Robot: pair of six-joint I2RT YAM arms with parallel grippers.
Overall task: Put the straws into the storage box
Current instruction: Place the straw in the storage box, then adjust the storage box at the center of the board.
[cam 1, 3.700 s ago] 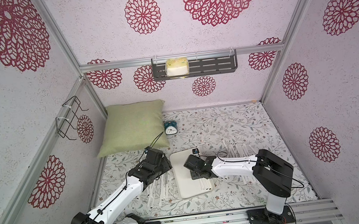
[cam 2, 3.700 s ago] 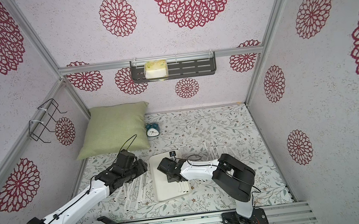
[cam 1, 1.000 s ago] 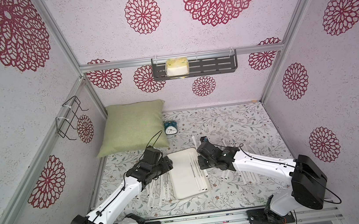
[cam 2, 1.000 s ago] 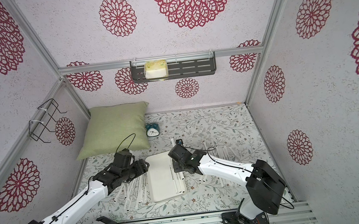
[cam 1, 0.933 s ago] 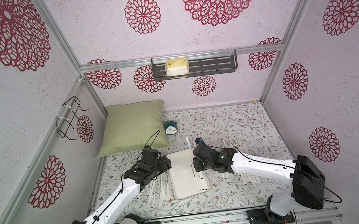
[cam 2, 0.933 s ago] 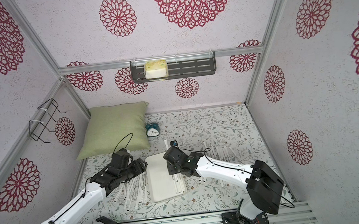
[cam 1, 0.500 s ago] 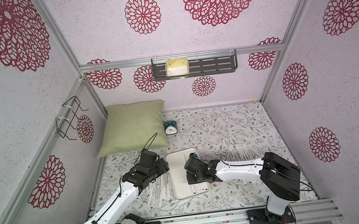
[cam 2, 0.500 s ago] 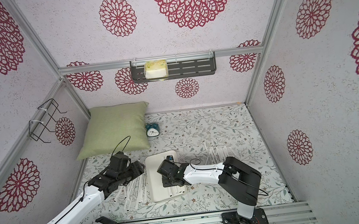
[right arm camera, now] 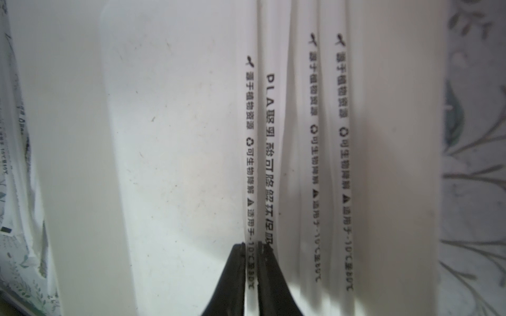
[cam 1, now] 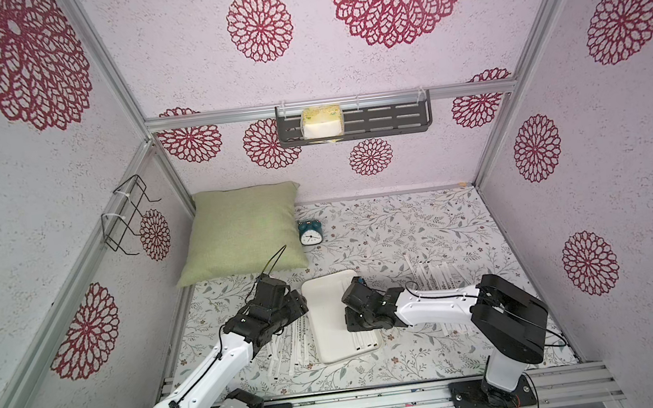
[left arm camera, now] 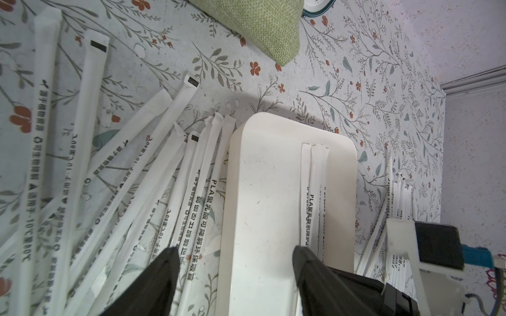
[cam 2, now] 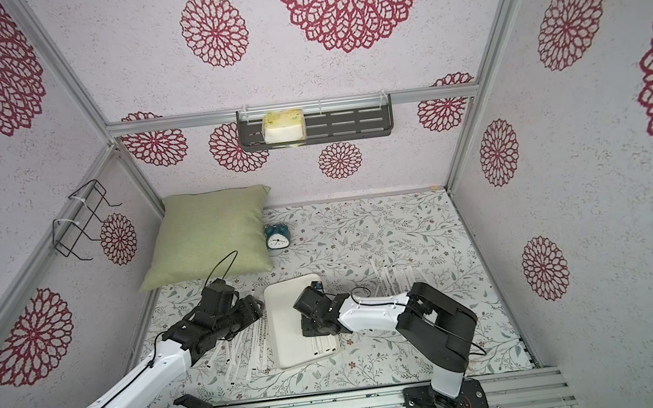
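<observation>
White paper-wrapped straws (cam 1: 292, 343) lie fanned on the floral counter (cam 1: 402, 225) at nine o'clock of the storage box (cam 1: 324, 310), the nearest ones touching its rim. The left fingers (cam 1: 296, 302) are spread wide over that rim, one above the loose straws and one above the box, holding nothing. Inside the box, along its three-o'clock wall, a few stored straws (right arm camera: 315, 136) lie side by side lengthwise. The right fingers (right arm camera: 241, 254) stand a narrow slit apart with one stored straw running between them; whether they pinch it cannot be told. A second scatter (cam 1: 438, 278) lies on the counter at two o'clock.
</observation>
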